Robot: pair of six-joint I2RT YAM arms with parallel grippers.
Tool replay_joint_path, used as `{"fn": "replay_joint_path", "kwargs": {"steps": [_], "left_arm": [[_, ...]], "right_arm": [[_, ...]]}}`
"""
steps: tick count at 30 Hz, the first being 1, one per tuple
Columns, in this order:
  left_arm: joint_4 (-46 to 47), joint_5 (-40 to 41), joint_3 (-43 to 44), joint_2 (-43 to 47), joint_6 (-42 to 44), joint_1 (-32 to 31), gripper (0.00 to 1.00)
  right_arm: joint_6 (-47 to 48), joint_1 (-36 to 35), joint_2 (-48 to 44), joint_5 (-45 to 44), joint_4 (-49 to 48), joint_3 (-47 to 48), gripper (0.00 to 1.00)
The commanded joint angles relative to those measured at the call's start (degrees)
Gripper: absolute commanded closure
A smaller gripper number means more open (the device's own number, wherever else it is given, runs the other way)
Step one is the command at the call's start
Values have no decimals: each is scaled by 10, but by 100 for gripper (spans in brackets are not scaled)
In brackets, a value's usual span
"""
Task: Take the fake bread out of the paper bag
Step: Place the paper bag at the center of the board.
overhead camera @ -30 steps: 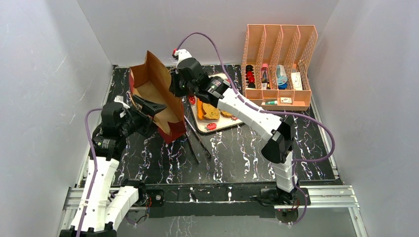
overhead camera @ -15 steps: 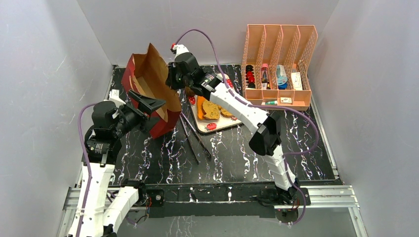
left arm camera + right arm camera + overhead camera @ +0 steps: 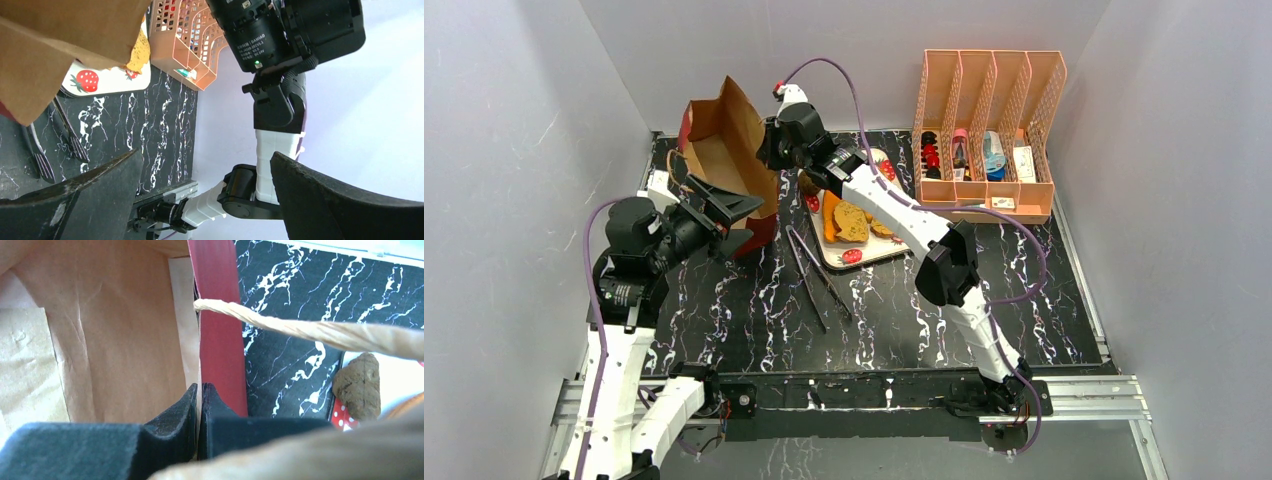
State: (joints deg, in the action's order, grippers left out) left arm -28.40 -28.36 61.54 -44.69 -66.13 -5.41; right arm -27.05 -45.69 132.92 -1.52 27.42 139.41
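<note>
Paper bag (image 3: 722, 165) rim pinched by outstretched right gripper (image 3: 199, 390), left gripper (image 3: 206, 157) gaping nearby

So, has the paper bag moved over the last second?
Yes. The paper bag, pinched at its rim by the right hand, has shifted toward the back wall, away from the tongs, which stayed put.

Bag (image 3: 719, 160) mouth gaping wide, room inside; right gripper (image 3: 200, 395) pinching rim, crowding right side; tongs (image 3: 822, 275), tray (image 3: 886, 248) sitting just beside bag.
</note>
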Motion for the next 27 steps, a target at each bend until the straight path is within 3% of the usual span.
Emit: {"fn": "replay_joint_path", "kwargs": {"steps": [1,16,27], "left_arm": [[14,-22,20,17,8,0,2],[41,52,-34,91,31,-1,2],[47,117,-60,132,27,0,2]], "right_arm": [[-14,15,17,-3,-93,41,100],[14,28,65,-90,-125,73,100],[33,27,35,-120,-120,73,100]]}}
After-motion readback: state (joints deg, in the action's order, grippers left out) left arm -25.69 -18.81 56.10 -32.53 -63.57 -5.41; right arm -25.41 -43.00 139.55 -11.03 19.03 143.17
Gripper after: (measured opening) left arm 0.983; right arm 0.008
